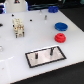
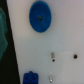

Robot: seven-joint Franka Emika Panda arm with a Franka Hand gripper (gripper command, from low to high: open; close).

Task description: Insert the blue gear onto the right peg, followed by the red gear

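Blue gear [image 1: 60, 26]: flat toothed disc, hole in the middle, just beyond the smaller red gear [image 1: 60, 37]. Jaws' state: cannot tell.

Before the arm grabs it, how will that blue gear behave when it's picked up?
The blue gear looks like a rigid plastic disc, so probably stiff and light. It lies flat on the white table, so it is unlikely to roll. Its toothed rim may offer the easier grip; the matte surface is unlikely to be slippery.

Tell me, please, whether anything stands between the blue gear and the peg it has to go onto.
Yes: the red gear lies on the table between the blue gear and the right peg on the plate. A lifted carry would likely pass over it.
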